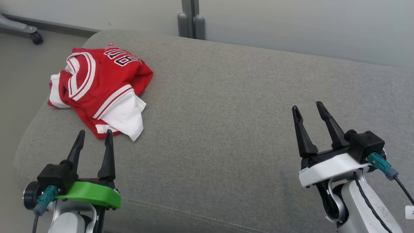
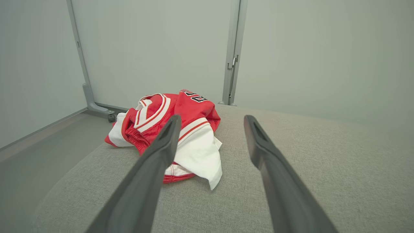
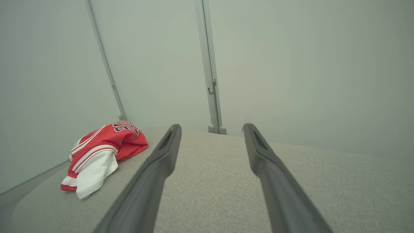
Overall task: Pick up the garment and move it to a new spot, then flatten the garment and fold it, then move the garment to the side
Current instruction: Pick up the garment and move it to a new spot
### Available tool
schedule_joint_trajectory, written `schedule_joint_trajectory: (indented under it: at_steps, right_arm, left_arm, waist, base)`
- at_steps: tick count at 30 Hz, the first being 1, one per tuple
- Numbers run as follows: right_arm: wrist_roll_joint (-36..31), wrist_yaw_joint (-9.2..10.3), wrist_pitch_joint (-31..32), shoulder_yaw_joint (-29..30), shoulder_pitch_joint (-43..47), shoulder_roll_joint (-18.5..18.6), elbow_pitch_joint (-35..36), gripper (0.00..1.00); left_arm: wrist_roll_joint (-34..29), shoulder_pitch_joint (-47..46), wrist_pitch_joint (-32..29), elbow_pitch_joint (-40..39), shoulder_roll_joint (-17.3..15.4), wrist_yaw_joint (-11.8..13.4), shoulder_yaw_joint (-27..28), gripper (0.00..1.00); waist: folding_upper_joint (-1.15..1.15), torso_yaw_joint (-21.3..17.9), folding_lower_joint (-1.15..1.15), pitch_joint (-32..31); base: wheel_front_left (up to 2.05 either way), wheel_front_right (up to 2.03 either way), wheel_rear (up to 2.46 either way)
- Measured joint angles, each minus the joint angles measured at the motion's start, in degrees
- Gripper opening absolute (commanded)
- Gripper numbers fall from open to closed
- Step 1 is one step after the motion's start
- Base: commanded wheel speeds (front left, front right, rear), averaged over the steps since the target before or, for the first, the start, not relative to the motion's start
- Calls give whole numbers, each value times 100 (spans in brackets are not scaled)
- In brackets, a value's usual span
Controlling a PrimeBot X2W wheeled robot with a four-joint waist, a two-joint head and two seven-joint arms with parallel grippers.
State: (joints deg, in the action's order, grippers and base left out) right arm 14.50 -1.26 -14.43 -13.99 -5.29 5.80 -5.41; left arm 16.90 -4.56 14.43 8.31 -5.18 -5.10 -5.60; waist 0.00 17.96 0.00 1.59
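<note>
Crumpled red/wht garment [image 1: 103, 81] on cushion [image 1: 226, 113], far L

Left gripper [image 1: 94, 132] first: two long black fingers [image 1: 108, 155], tapering to narrow tips, on a bright green bracket [image 1: 92, 194]. A black block [image 1: 55, 176] sits at its side, and a teal plug [image 1: 48, 194] feeds a grey cable [image 1: 35, 223]. Beneath that, glossy white casing. Now the right gripper [image 1: 307, 106]: same black fingers, but on a white bracket [image 1: 326, 170]. There's the right block [image 1: 367, 144], boxy and black, and the right plug [image 1: 379, 161], teal again, with a black lead [image 1: 402, 191]. The white forearm [image 1: 362, 207] carries a dark line along its length, plus some scuffing. Up close, each finger is matte dark grey with a slotted recess [image 2: 167, 132] near the tip.
</note>
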Motion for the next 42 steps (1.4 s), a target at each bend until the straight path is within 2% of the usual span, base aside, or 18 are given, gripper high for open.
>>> schedule_joint_trajectory:
  at_steps: [19, 28, 37, 42]
  right_arm:
    - [-44, -129, -1, 60, -6, -62, -86, 100]
    - [-51, -227, -1, 10, -8, -118, -123, 100]
    - [-110, -235, -1, -18, -14, -130, -129, 100]
    - [-167, -243, -1, -48, -35, -129, -127, 100]
  left_arm:
    - [0, -12, 0, 76, 63, -69, 97, 100]
    - [0, -12, 0, 81, 77, -70, 188, 100]
    - [5, -23, 0, 54, 76, -102, 318, 100]
    - [-33, -297, 0, 66, -69, -122, 299, 100]
  waist:
    - [0, 823, 0, 41]
    - [0, 928, 0, 12]
    - [0, 955, 0, 108]
    - [0, 941, 0, 215]
  base:
    - [0, 0, 0]
    - [0, 0, 0]
    - [0, 0, 0]
    - [0, 0, 0]
